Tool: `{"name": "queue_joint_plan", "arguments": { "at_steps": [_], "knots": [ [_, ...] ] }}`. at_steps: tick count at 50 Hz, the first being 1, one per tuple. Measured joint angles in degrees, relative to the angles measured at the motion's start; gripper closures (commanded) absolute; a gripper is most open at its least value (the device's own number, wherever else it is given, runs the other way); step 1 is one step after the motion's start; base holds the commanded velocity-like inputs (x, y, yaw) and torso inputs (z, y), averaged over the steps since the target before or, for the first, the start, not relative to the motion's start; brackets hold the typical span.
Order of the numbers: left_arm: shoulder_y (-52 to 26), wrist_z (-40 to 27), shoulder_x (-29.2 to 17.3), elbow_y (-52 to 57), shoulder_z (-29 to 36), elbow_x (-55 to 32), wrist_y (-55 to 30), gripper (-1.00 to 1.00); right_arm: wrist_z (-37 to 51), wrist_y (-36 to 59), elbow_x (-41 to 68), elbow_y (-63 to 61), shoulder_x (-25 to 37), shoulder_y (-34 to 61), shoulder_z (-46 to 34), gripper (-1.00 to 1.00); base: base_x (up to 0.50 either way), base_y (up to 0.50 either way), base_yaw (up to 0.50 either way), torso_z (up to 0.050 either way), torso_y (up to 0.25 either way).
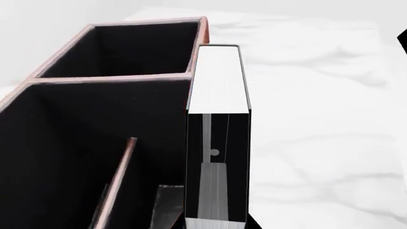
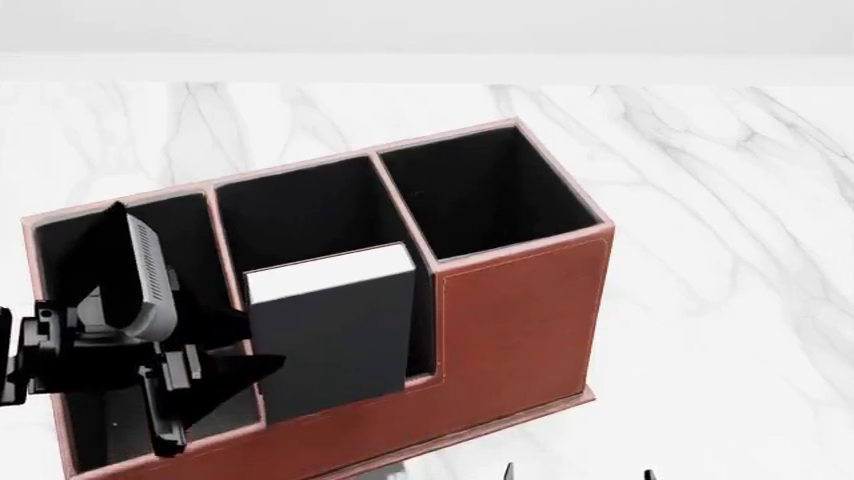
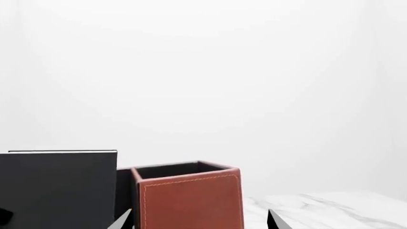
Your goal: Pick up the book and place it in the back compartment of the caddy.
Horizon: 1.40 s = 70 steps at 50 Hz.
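Left gripper (image 2: 200,400): fingers closed on the book's edge, hanging over the caddy's left end cell
Right gripper (image 3: 200,220): only two dark fingertips show at the picture's edge, apart, with the caddy's tall end seen between them; nothing held
Book (image 2: 334,330): held upright above the front edge of the caddy's middle cell, black cover toward the low front wall, white page edges up, top rising above that wall
Caddy (image 2: 521,320): reddish-brown with pale stitching, black lined, standing on the marble table (image 2: 721,200); right end cell tall and square
Back compartment: cannot tell which cell this is
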Motion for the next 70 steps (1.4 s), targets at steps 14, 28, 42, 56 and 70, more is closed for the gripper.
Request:
{"name": "queue_joint_plan", "arguments": {
  "at_steps": [14, 28, 42, 56, 70],
  "knots": [
    [-0.3, 5.4, 4.8, -11.5, -1.1, -0.5, 2.4, 1.00, 0.1, 0.0, 0.0, 0.4, 0.0, 0.3, -0.2, -1.00, 0.00, 0.00, 0.00, 0.001, 0.001],
    [0.4, 11.6, 10.7, -24.5, -2.1, -1.2, 6.0, 1.00, 0.2, -0.1, 0.1, 0.8, 0.1, 0.5, -0.5, -1.00, 0.00, 0.00, 0.00, 0.000, 0.001],
    [0.7, 19.4, 18.7, -40.3, -2.7, -0.8, 9.0, 1.00, 0.3, -0.1, 0.0, 1.1, 0.1, 0.7, -0.7, -1.00, 0.00, 0.00, 0.00, 0.000, 0.001],
    [1.5, 21.4, 21.2, -44.8, -10.6, 6.9, 7.4, 1.00, 0.4, 0.0, 0.0, 1.4, 0.1, 0.9, -0.9, -1.00, 0.00, 0.00, 0.00, 0.001, 0.001],
    [2.8, 21.7, 22.8, -45.3, -28.8, 24.6, 4.9, 1.00, 0.6, 0.0, 0.1, 1.4, 0.3, 1.0, -1.1, -1.00, 0.00, 0.00, 0.00, 0.000, 0.001]
  ]
}}
